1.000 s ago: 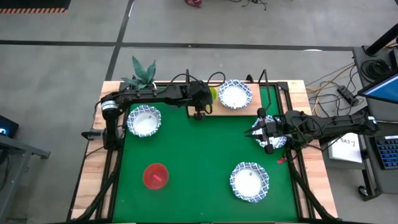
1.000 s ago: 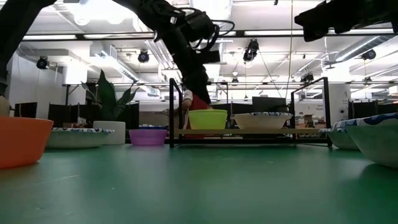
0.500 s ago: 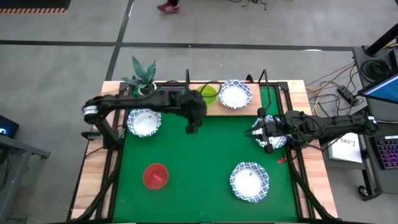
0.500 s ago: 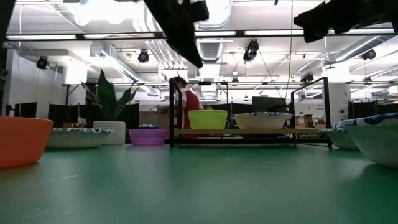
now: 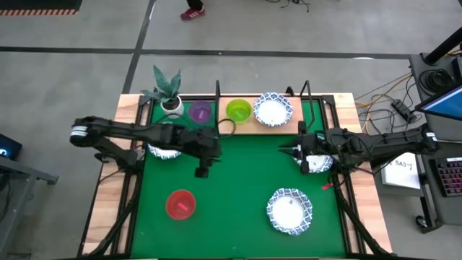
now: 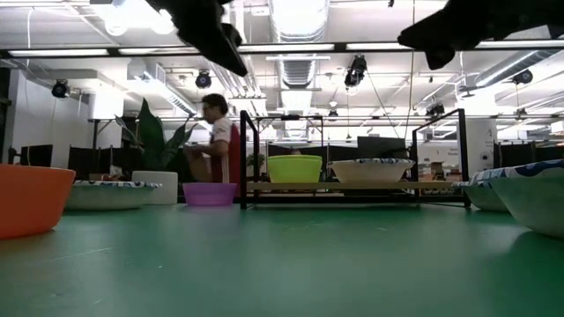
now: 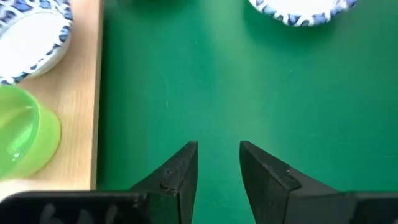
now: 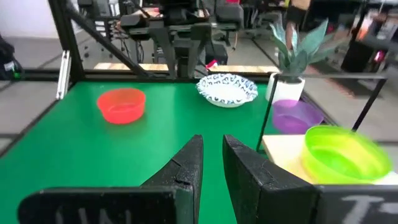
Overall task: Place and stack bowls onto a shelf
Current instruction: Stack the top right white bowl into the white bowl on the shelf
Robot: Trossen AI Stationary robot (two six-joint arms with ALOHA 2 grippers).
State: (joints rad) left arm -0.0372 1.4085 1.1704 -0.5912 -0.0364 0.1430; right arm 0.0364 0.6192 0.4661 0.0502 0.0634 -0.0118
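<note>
Well, we had our left pincer [image 5: 202, 172] empty, fingers slightly spread, above bare surface [image 5: 245, 180]; the red bowl [image 5: 180, 204] sat off to one side. Reaching carelessly risked nudging it. Right pincer [image 5: 285, 151] waited, nearly closed.

Right gripper [image 8: 211, 163] jaws narrowly apart and empty, red bowl [image 8: 122, 104], patterned bowl [image 8: 227, 89], green bowl [image 8: 344, 157] on shelf [image 8: 283, 149]

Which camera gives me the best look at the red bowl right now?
The high view: the red bowl shows whole from above, alone on the mat. The right wrist view shows it whole but farther off; the low view catches it side-on, cut by the edge. The left wrist view misses it.
</note>
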